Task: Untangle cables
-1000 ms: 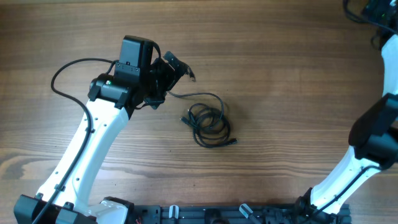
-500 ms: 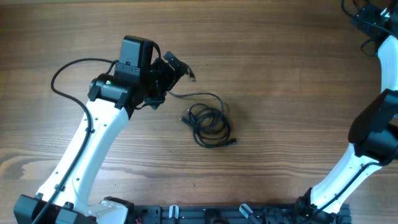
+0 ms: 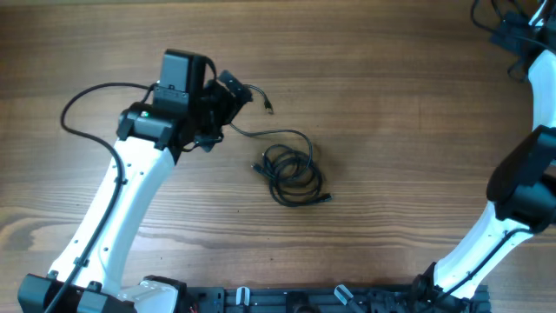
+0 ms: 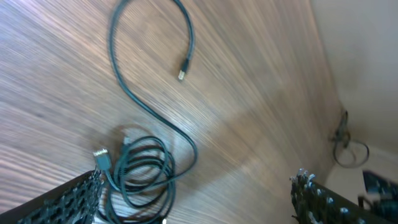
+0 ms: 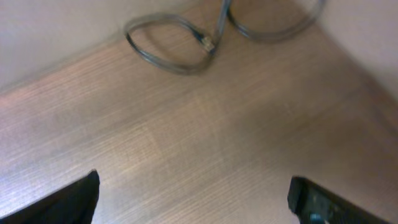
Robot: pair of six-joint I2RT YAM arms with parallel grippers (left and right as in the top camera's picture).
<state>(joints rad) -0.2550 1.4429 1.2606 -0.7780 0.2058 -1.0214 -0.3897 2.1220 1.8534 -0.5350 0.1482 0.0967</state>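
A thin black cable lies in a loose coil (image 3: 294, 174) mid-table. One strand runs up-left from it and ends in a free plug (image 3: 268, 109). My left gripper (image 3: 231, 92) hovers just left of that strand, open and empty. The left wrist view shows the coil (image 4: 143, 169) between my spread fingers (image 4: 199, 182) and the plug end (image 4: 183, 73) lying flat. My right gripper (image 3: 511, 26) is at the table's far right corner, partly out of frame. It is open (image 5: 194, 182) above bare wood, with a second cable loop (image 5: 168, 43) ahead of it.
The wooden table (image 3: 391, 104) ends at a pale wall near the right gripper (image 5: 56, 31). The left arm's own thicker black wire (image 3: 87, 100) loops out to its left. A black rail (image 3: 330, 297) runs along the front edge.
My left arm has shifted slightly left, away from the plug end, which stays on the table. My right gripper has moved a little left at the far corner. The coil has not moved.
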